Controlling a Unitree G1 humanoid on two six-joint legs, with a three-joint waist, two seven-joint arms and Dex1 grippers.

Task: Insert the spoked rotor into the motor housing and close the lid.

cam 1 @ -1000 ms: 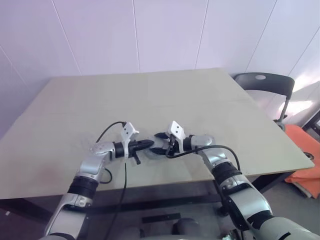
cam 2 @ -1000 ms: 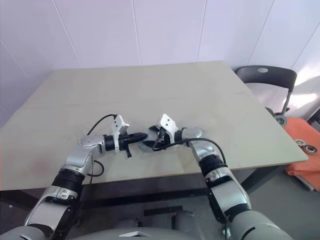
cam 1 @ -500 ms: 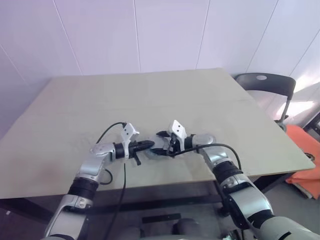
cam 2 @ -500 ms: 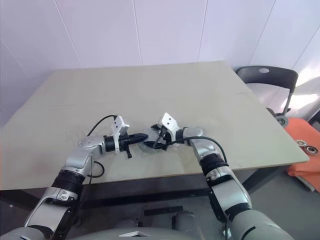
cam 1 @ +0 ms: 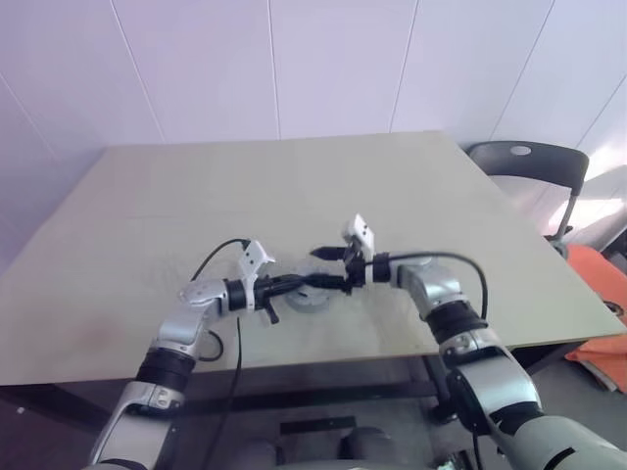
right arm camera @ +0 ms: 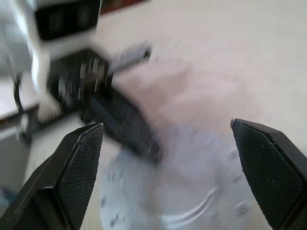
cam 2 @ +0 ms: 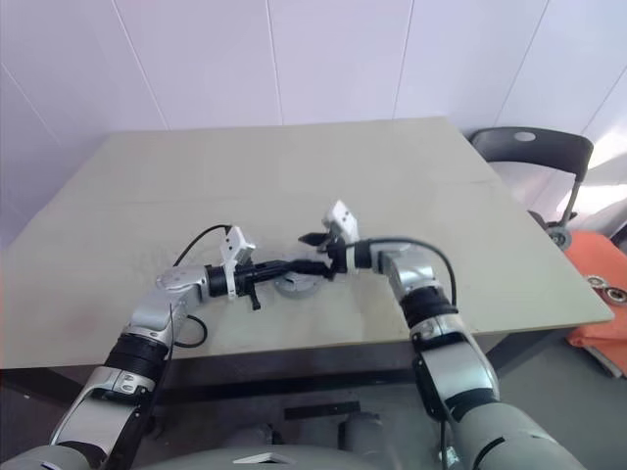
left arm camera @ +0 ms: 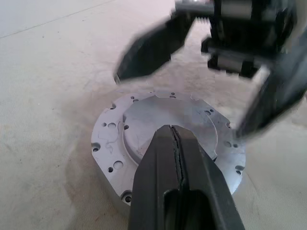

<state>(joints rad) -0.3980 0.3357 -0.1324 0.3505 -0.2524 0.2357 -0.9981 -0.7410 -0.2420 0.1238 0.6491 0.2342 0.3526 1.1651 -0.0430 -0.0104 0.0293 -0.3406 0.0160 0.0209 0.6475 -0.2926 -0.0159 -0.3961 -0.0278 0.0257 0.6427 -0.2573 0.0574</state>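
The lid (left arm camera: 168, 143) sits on the motor housing (cam 1: 315, 299) at lower centre of the head view. My left gripper (left arm camera: 175, 139) — pressed together — rests over it; my right gripper (cam 1: 328, 266) hangs spread, empty. I should press squarely — no tilting.

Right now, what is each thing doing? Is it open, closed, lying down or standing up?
lid: lying flat on the housing, closing it.
motor housing: upright on the table, covered.
left gripper: shut, holding nothing, tips over the lid.
right gripper: open wide, empty, above the lid.
table: level, with the housing near its front edge.
chair: upright, beside the table.
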